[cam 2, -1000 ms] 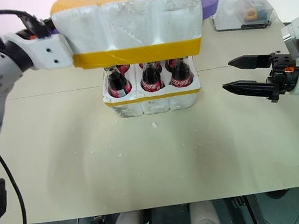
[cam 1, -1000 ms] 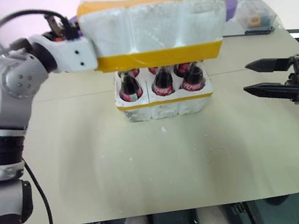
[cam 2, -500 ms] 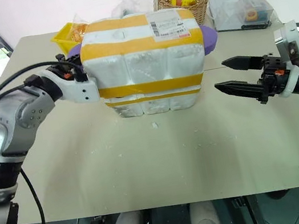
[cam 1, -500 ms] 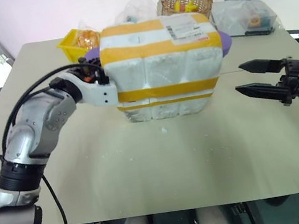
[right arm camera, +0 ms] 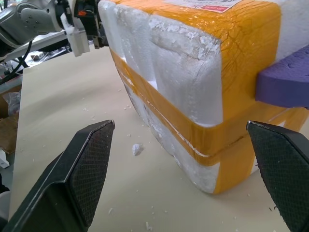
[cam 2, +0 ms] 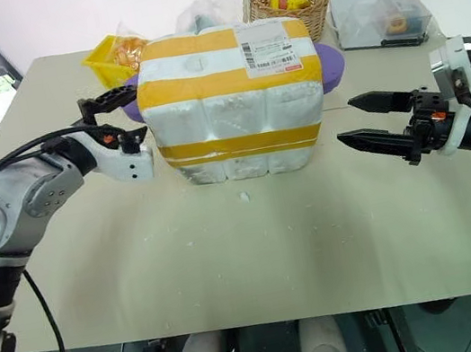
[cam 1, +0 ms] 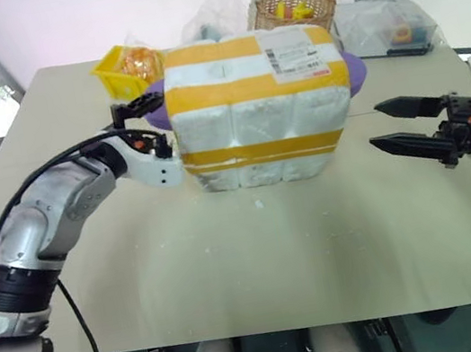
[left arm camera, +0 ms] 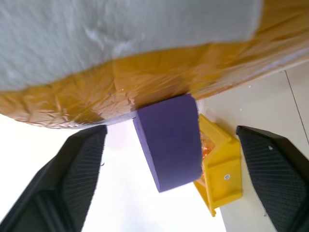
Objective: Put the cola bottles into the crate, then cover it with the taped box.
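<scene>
Cover is down: the taped box (cam 1: pixel 257 104) sits on the crate (cam 1: pixel 264 169), whose base, with its yellow band, shows under the box's lower edge, near the middle of the table (cam 1: pixel 260 263). I see none of the cola bottles, so I judge they are hidden under the box.

My left gripper (cam 1: pixel 142 124) is at the box's left end with its 2 fingers spread wide. In the left wrist view they stand either side of the purple end piece (left arm camera: pixel 169 140) without touching it, so the box is released. My right gripper (cam 1: pixel 400 124) hovers well apart from the box's right end, its fingers wide too and holding nothing.

What worries me is the pull-out on the left. The fingers straddle that purple piece closely, and if I retreat at an angle, 1 finger could catch it and drag or tilt the light foam box off the crate. I also can't tell whether the box is fully seated all round. The yellow bin (cam 1: pixel 127 66) just behind the left gripper is another thing to clip.
</scene>
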Controlling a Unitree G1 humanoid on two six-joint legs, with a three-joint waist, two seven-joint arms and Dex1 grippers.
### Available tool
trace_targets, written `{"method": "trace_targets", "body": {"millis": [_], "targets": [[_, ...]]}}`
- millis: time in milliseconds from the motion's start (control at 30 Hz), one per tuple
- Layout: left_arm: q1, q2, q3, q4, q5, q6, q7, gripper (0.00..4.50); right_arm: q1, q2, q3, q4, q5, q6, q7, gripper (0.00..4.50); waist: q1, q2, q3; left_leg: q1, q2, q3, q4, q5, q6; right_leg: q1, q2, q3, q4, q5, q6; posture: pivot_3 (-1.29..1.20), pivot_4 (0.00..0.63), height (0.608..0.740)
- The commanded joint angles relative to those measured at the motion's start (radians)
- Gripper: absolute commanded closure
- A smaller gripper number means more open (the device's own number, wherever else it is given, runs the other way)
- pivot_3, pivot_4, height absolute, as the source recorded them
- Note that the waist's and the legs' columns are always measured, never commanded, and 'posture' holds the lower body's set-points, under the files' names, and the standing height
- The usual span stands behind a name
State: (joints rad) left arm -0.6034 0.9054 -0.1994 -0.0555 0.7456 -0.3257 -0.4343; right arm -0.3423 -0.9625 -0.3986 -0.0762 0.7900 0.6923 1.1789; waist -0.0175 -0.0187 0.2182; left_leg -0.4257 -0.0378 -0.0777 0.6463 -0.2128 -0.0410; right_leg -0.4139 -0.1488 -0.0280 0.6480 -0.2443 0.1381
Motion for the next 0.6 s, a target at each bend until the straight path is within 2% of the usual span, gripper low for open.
{"method": "trace_targets", "body": {"millis": [33, 167, 233, 367, 400, 467, 533, 600], "targets": [[0.089, 0.061, 0.088, -0.074, -0.055, -0.05, 0.009, 0.05, -0.012, -0.018, -0.017, 0.002, 0.005, -0.009, 0.012, 0.0, -0.001, 0.0, 0.0, 0.0, 0.0, 0.0, 0.0, 0.0, 0.0, 0.0, 0.0, 0.0, 0.0, 0.0, 0.0, 0.0, 0.15, 0.737], [0.276, 0.096, 0.219, -0.15, -0.236, -0.034, -0.059, 0.05, -0.002, -0.028, -0.008, 0.01, -0.008, -0.014, 0.026, 0.0, 0.001, 0.0, 0.0, 0.0, 0.0, 0.0, 0.0, 0.0, 0.0, 0.0, 0.0, 0.0, 0.0, 0.0, 0.0, 0.0, 0.15, 0.737], [0.384, 0.072, 0.303, -0.199, -0.454, 0.079, -0.169, 0.05, 0.005, -0.033, -0.007, 0.015, -0.014, -0.017, 0.035, 0.0, 0.002, 0.0, 0.0, 0.0, 0.0, 0.0, 0.0, 0.0, 0.0, 0.0, 0.0, 0.0, -0.001, 0.0, 0.0, 0.0, 0.15, 0.737], [0.5, 0.024, 0.452, -0.285, -0.91, 0.42, -0.372, 0.05, 0.007, -0.035, -0.005, 0.022, -0.022, -0.019, 0.042, 0.0, 0.004, 0.001, 0.0, 0.0, 0.001, -0.001, 0.0, 0.0, 0.0, 0.0, 0.0, 0.0, -0.001, 0.0, 0.0, 0.0, 0.15, 0.737], [0.505, 0.028, 0.517, -0.291, -1.112, 0.583, -0.435, 0.05, 0.003, -0.031, 0.002, 0.027, -0.027, -0.022, 0.041, 0.0, 0.005, 0.001, 0.0, 0.0, 0.001, -0.001, 0.0, 0.0, 0.0, 0.001, 0.0, 0.0, -0.001, 0.0, 0.0, 0.0, 0.15, 0.737], [0.485, 0.066, 0.619, -0.264, -1.431, 0.904, -0.521, 0.05, -0.007, -0.025, 0.014, 0.035, -0.035, -0.024, 0.039, 0.0, 0.003, 0.001, 0.0, 0.0, 0.001, -0.002, 0.001, 0.0, 0.0, 0.001, 0.0, -0.001, 0.0, 0.0, 0.0, 0.0, 0.15, 0.737], [0.435, 0.102, 0.67, -0.212, -1.588, 1.067, -0.564, 0.05, -0.016, -0.022, 0.026, 0.039, -0.038, -0.026, 0.038, 0.0, 0.002, 0.001, 0.0, 0.001, 0.001, -0.002, 0.001, 0.0, 0.0, 0.001, 0.001, -0.001, 0.0, 0.0, 0.0, 0.0, 0.15, 0.737], [0.378, 0.14, 0.689, -0.16, -1.679, 1.17, -0.597, 0.05, -0.024, -0.019, 0.035, 0.041, -0.039, -0.026, 0.038, 0.0, 0.001, 0.001, 0.0, 0.001, 0.001, -0.002, 0.001, 0.0, 0.0, 0.001, 0.001, -0.001, 0.0, -0.001, 0.0, 0.0, 0.15, 0.737]]}}
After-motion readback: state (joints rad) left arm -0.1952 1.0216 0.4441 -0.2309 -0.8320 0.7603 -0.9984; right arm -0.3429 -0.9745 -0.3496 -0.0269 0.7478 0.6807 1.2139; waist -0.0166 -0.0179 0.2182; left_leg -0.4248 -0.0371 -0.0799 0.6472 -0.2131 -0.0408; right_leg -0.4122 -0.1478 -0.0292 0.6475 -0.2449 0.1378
